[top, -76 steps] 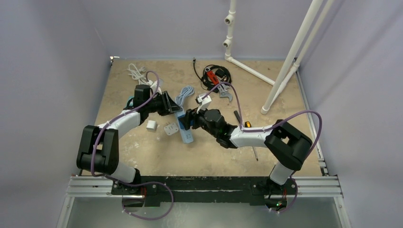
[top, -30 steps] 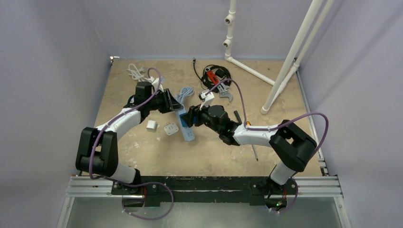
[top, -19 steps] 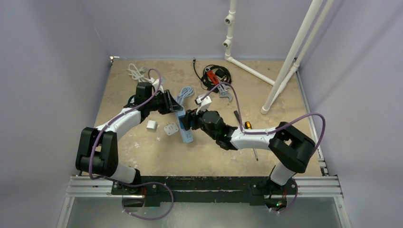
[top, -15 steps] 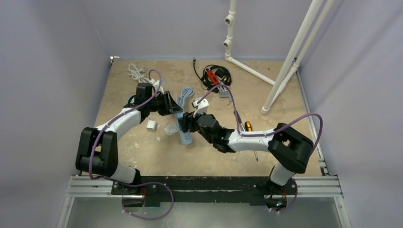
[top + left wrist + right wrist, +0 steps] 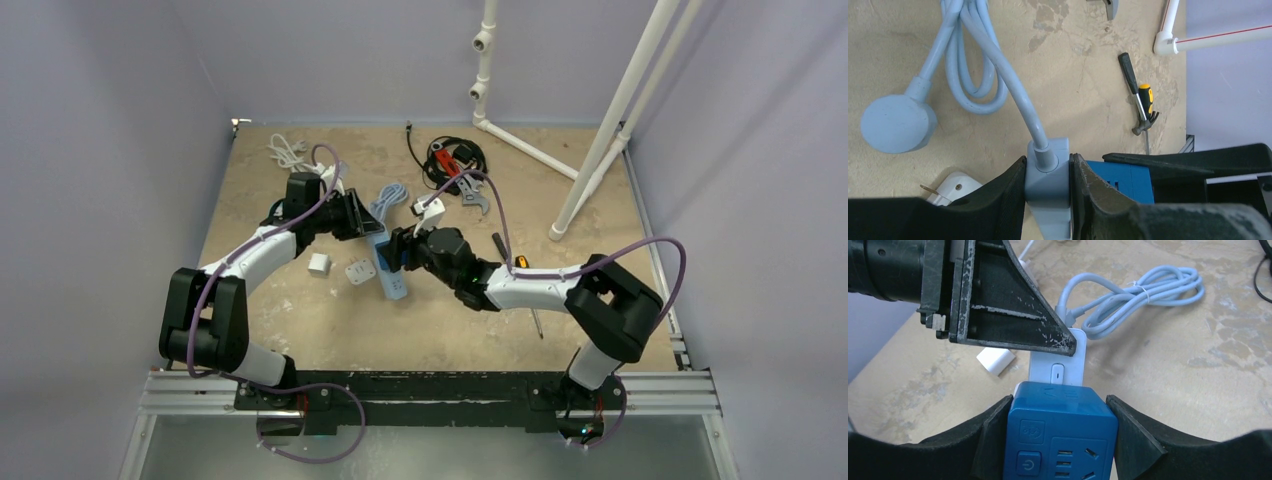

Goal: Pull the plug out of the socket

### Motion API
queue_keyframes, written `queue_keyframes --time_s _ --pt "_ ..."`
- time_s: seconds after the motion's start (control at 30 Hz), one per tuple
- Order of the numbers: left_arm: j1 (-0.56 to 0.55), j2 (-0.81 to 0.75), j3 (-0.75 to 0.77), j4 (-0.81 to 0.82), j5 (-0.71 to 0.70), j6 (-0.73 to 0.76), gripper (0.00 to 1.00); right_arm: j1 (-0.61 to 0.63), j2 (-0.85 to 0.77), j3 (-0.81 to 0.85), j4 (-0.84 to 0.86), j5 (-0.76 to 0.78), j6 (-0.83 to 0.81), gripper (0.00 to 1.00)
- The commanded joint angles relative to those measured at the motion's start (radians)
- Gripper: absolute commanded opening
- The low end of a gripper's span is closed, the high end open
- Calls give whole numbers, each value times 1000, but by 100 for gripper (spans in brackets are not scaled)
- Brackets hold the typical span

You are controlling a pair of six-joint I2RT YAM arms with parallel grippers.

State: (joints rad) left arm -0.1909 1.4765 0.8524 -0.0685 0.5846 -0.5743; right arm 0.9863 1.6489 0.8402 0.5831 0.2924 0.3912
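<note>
The tan table (image 5: pixel 450 335) is the biggest thing. White pipes (image 5: pixel 610 120) stand at its far right corner. Two arms reach in from the near edge and meet in the middle of the table.

The power strip (image 5: pixel 394 282) is held up there, above the table. It is long and thin. It runs from far to near, and its near end leans a little to the right. Its pale blue cord (image 5: pixel 998 65) comes out of the far end and curls in loops on the far side. The cord ends in a round flat plug (image 5: pixel 895 122) hanging above the table.

The blue plug block (image 5: pixel 1060 440) sits on the power strip, close to the far end and touching it. Its face with the holes and the button looks right, toward the right gripper. Whether its pins are in the strip or out cannot be seen.

The left gripper (image 5: pixel 1048 182) is squeezed narrow on the far end of the power strip, one finger on the socket face and one on the back, right where the cord goes in. The right gripper (image 5: pixel 1060 435) is about half open and holds the blue plug block, with one finger pressed on each side of it.

Two small white plugs (image 5: pixel 320 264) lie just left of the strip. A small hammer (image 5: pixel 1145 102) with a black handle lies to the right, beside a screwdriver with a yellow and black handle. A bundle of black wire (image 5: pixel 450 158) and a white rope (image 5: pixel 288 152) lie at the far side.
</note>
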Motion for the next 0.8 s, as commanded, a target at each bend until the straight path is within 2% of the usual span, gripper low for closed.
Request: queue_keyframes --time_s 0.0,0.1,0.23,0.43,0.53,0.6,0.77 --pt "6 -22 43 31 -35 42 0 -94 -72 -16 113 -129 -11 0" --pt "2 -19 42 34 -34 42 0 -94 -67 -12 108 -135 -14 0" --pt "-2 -18 44 28 -44 46 0 -71 -62 2 101 -30 -38 0" --pt "-15 -18 59 -17 -104 75 0 64 -21 67 27 204 -64 0" --pt "-18 -18 64 -25 -117 85 0 93 7 94 -1 265 -68 0" --pt "-21 -19 68 -32 -122 91 0 95 10 99 -15 259 -56 0" --pt "-26 -21 72 -36 -119 103 0 47 -44 56 40 111 -53 0"
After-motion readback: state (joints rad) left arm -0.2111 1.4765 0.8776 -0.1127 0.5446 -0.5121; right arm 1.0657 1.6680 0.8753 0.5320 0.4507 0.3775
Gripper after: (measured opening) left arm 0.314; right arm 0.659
